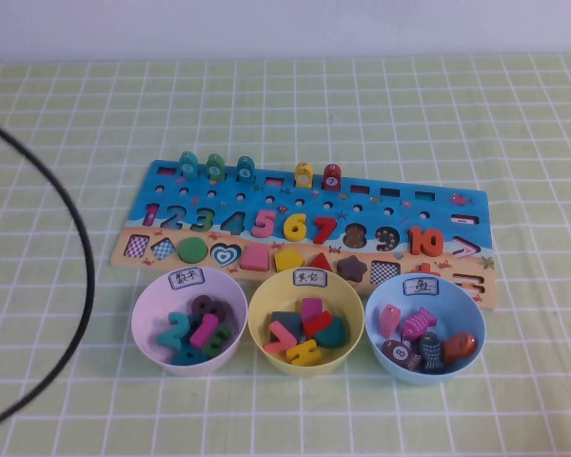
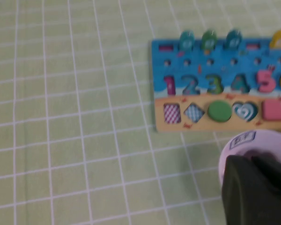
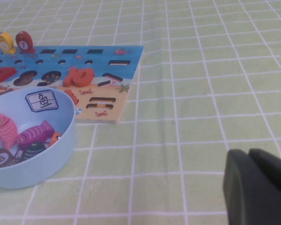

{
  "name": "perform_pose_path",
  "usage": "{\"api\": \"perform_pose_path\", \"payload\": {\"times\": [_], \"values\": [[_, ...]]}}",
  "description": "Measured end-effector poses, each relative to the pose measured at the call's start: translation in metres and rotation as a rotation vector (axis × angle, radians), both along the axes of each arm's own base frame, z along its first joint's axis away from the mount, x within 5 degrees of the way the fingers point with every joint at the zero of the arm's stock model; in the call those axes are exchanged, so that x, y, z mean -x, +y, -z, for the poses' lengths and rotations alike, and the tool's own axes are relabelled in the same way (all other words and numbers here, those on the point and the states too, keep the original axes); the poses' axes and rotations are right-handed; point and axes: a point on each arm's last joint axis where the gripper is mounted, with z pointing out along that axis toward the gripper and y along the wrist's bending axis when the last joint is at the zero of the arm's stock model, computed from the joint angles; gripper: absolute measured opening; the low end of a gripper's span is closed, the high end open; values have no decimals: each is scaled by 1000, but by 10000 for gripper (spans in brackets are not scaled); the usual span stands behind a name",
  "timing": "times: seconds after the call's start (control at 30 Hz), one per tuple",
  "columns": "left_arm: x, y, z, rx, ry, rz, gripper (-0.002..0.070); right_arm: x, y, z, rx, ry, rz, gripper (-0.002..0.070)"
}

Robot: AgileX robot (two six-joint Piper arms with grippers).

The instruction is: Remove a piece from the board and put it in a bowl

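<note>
Clearly only the right arm sits parked: the left gripper (image 2: pixel 253 192) is moving, well clear of the lilac bowl (image 2: pixel 271 143), and the right gripper (image 3: pixel 257 187) is over bare desk (image 3: pixel 201 93) (fingers together, holding nothing), so the teal fish (image 1: pixel 188 165) stands on the board (image 1: pixel 400 211), not in the blue bowl (image 1: pixel 376 328).

Tabletop play setup: checked cloth (image 1: pixel 381 105), puzzle board (image 1: pixel 381 205).

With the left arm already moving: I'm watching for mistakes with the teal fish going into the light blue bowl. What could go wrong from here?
The teal fish stands tight beside the green fish; a grab may catch the wrong one. The light blue bowl sits at the other end of the board, past two other bowls, so an early drop lands wrong. The left gripper is well clear of the lilac bowl rim; the right gripper is over bare cloth.
</note>
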Motion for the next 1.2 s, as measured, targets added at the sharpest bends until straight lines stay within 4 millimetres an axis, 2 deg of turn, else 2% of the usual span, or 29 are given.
{"api": "perform_pose_path", "payload": {"times": [0.2,0.43,0.67,0.77,0.9,1.0,1.2], "values": [[-67,-3,-10,-84,195,31,-5,0,0,0,0,0,0,-18],[-128,-14,-27,-129,255,61,-5,0,0,0,0,0,0,-18],[-177,-60,-27,-203,236,166,-5,0,0,0,0,0,0,-18],[-199,-82,-15,-212,245,203,-5,0,0,0,0,1,0,-18],[-226,-98,3,-200,263,202,0,0,0,0,0,1,0,-18],[-243,-103,19,-192,292,186,56,0,0,0,0,1,0,-18],[-269,-112,51,-181,333,168,319,0,0,0,0,1,0,-18]]}}
